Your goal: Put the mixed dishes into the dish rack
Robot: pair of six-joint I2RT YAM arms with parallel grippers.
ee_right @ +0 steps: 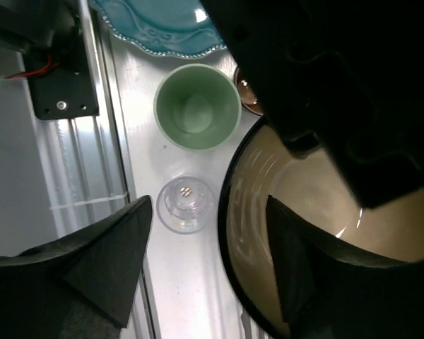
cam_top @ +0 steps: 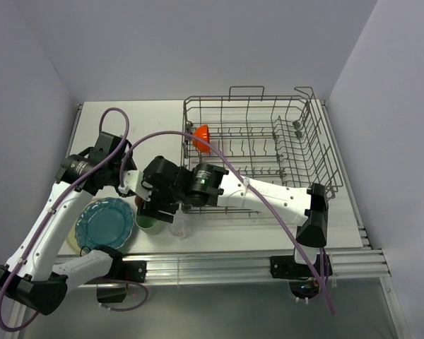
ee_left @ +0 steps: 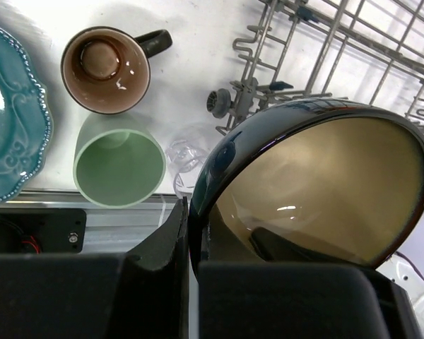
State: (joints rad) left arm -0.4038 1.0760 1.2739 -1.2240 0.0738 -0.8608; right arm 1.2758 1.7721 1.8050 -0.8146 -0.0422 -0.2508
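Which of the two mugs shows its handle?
The dark brown mug; a dark handle sticks out from its side. The pale green mug shows none.

The blue bowl point(ee_left: 325, 191) shines with glossy glaze; the dish rack point(ee_left: 244, 92) is bare grey metal wire.

Glossy round bowl point(ee_left: 318, 191), dark blue outside, cream inside; scalloped teal plate point(ee_left: 10, 113), embossed scrolls, beaded rim; pale green mug point(ee_left: 119, 161); dark brown mug point(ee_left: 106, 70); small clear glass point(ee_right: 186, 205); orange bowl point(cam_top: 201, 138); grey wire dish rack point(cam_top: 265, 131).
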